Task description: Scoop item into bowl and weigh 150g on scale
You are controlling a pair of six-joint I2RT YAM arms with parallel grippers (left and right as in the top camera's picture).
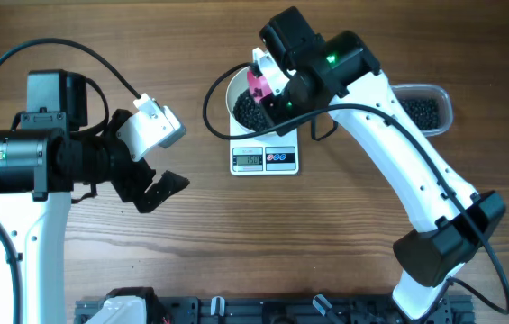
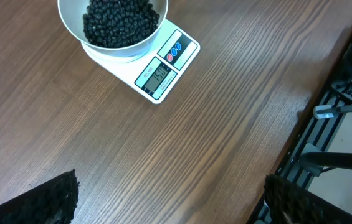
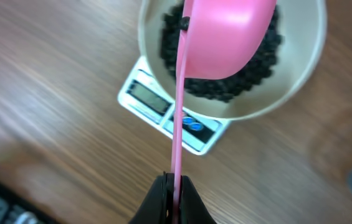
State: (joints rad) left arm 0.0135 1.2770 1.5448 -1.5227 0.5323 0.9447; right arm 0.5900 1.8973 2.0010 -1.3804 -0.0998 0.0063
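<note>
Your right pincer (image 3: 174, 186) is clamped tight on the thin end of the pink scoop (image 3: 225, 37). The handle runs straight away from the jaws, seen edge-on, to the cup hanging over the white bowl (image 3: 306, 56). The bowl sits on the scale (image 2: 163, 71) at the middle of the surface and already holds a heap of black beans (image 2: 119, 25). The clear tub (image 1: 425, 108) with the rest of the beans lies just beyond the scale on the right arm's side, so that arm is the nearer one for any top-up. Your left pincer (image 2: 172, 202) stands fully spread and holds nothing, well apart from the scale on its left. The right arm hides much of the bowl from overhead. The cup shows only its outside, so whether it is loaded cannot be told, but the display's digits read 150.
</note>
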